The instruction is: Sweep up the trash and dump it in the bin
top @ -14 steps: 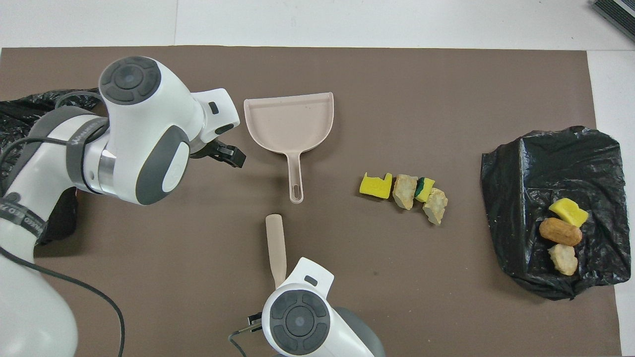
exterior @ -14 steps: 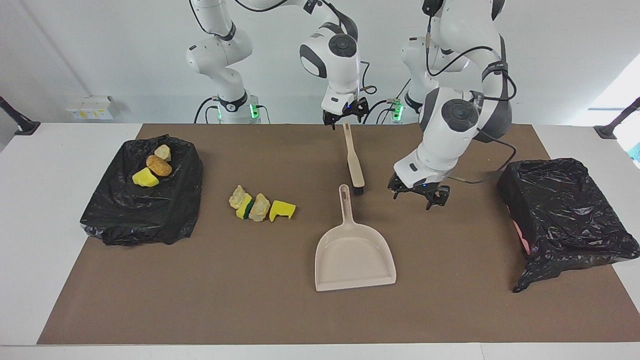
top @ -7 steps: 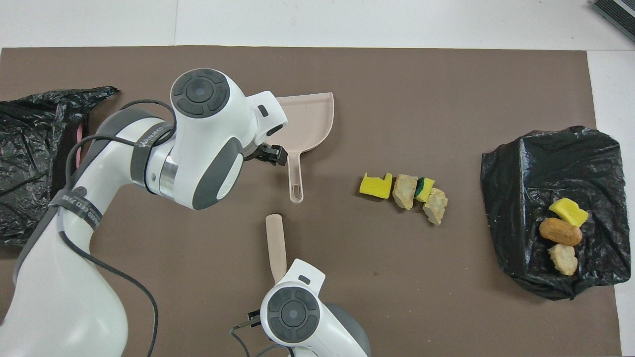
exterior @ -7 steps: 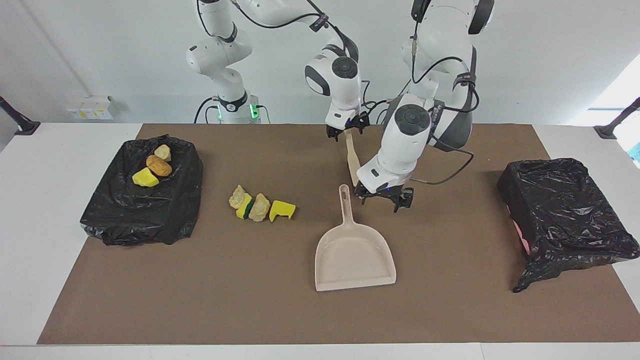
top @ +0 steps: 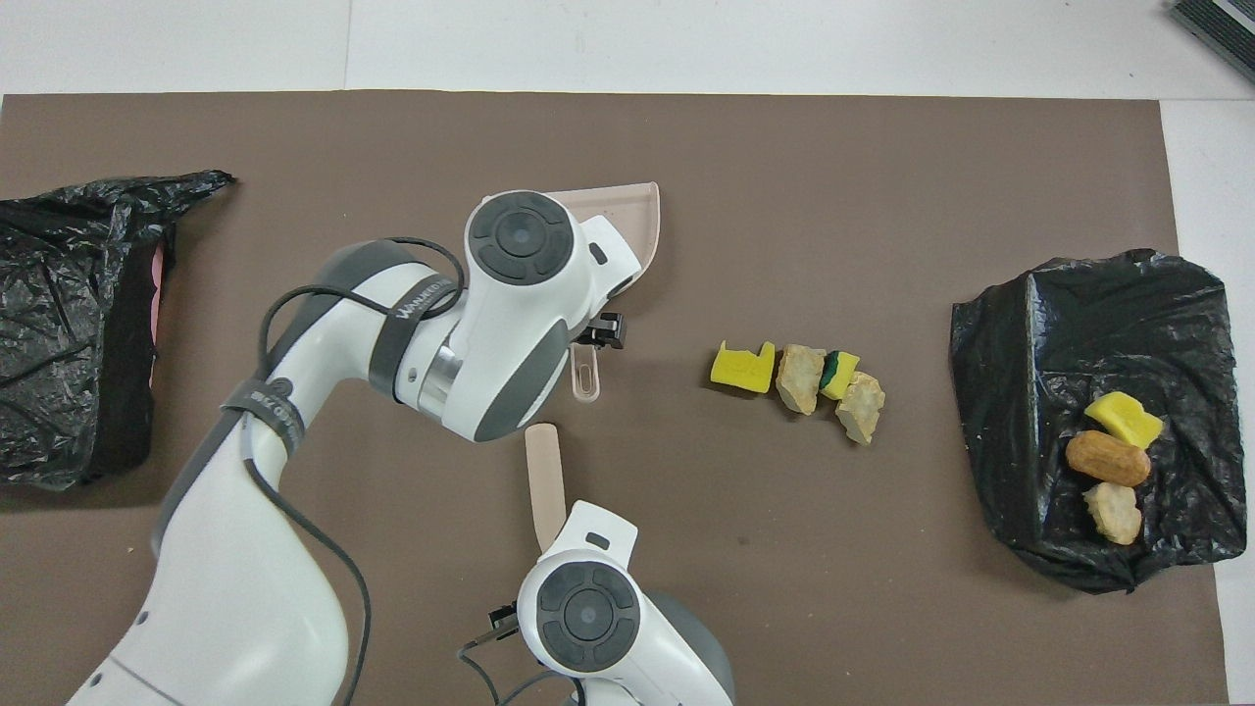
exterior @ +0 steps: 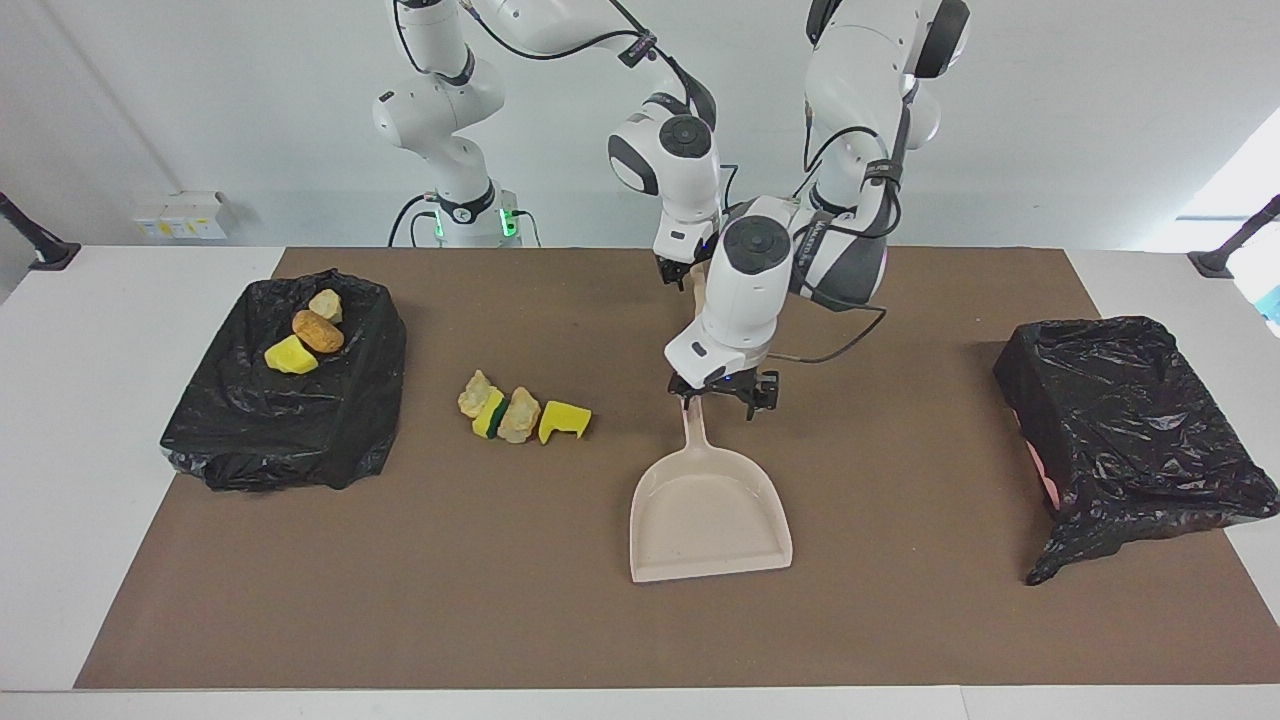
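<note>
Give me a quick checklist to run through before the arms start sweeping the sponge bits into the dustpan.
1. Left gripper at the dustpan handle: ok; grip closed: not yet.
2. Right gripper at the brush handle: ok; grip: cannot tell.
3. Four loose sponge pieces clustered on the mat: ok.
4. Dustpan mouth facing the pieces: not ok, it opens away from the robots.
5. Bin at the right arm's end open, three pieces inside: ok.

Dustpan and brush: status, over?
Left gripper over dustpan handle. Right gripper at brush handle. Four trash chunks unswept on mat, nothing in the way.
</note>
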{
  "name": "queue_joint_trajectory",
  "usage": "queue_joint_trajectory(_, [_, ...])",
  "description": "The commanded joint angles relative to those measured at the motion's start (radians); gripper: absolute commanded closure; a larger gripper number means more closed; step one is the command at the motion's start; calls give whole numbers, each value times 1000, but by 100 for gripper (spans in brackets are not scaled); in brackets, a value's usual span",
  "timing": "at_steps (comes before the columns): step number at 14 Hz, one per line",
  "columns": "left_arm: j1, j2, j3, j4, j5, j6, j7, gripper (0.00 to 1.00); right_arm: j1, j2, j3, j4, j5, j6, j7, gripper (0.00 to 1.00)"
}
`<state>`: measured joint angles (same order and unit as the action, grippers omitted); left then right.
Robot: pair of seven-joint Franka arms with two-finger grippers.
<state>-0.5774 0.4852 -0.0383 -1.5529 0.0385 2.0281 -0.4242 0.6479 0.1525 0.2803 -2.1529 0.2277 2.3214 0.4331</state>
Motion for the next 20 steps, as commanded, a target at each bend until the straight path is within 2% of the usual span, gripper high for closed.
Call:
queue_joint_trajectory(1, [-35, 81, 17, 97, 31, -18, -74, 0, -5, 4, -1, -7, -31, 17, -33, 75])
queue_joint_trajectory(2, [-35, 79, 17, 96, 29, -22, -74, 0, -5, 4, -1, -5, -43, 10, -33, 96])
queue_joint_trajectory(3, [-35, 79, 17, 96, 23, -35, -74, 0, -5, 4, -1, -2, -48, 1, -31, 100])
queue_joint_trajectory(5, [-32, 78, 15, 100, 3, -75, -74, 0, -7, 4, -3, 8, -69, -29, -33, 100])
queue_joint_trajectory(8, [-32, 72, 18, 97, -46, -94, -85, 27, -7, 6, -4, 31, -87, -80, -30, 100])
queue_joint_trajectory(11, [-26, 59, 21, 97, -48, -98, -93, 32, -13, -57, -10, 33, -91, -179, -19, 100])
queue_joint_trajectory(12, [-25, 58, 21, 94, -51, -100, -94, 38, -36, -91, -10, 30, -93, -233, -19, 100])
queue_joint_trajectory(13, [-24, 58, 20, 93, -54, -98, -103, 50, -48, -121, -9, 25, -94, -281, -22, 100])
queue_joint_trajectory(14, [-22, 56, 21, 89, -64, -103, -132, 71, -53, -145, -10, 21, -102, -328, -24, 100])
queue_joint_trajectory(15, [-22, 56, 21, 89, -65, -101, -158, 81, -63, -163, -10, 19, -106, -368, -22, 100])
queue_joint_trajectory(16, [-25, 55, 21, 89, -66, -95, -191, 99, -82, -186, -10, 18, -108, -405, -22, 100])
queue_joint_trajectory(20, [10, 44, 23, 89, -52, -23, -197, 100, -200, -298, -9, 15, -113, -575, -129, 100])
